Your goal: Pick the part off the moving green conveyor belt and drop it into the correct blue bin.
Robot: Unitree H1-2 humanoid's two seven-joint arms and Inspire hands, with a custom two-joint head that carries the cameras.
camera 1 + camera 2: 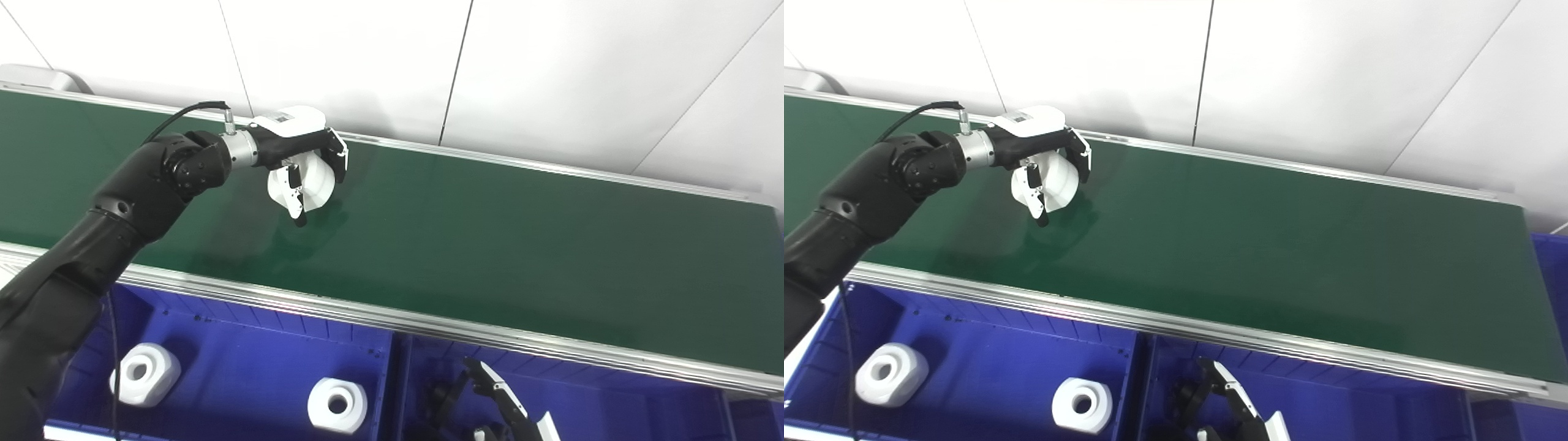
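My left hand (303,168) reaches out over the green conveyor belt (490,245) and is shut on a white rounded part (312,180), held a little above the belt surface. The same hand (1047,171) and white part (1059,180) show in the right eye view. Below the belt's near rail, the left blue bin (245,367) holds two white parts with centre holes (146,373) (337,404). My right hand (496,404) hangs low over the right blue bin (612,404), its fingers apart and holding nothing.
An aluminium rail (429,324) runs along the belt's near edge, between belt and bins. A divider wall (395,380) separates the two bins. Dark parts (1185,398) of my right hand show over the right bin. White wall panels stand behind the belt.
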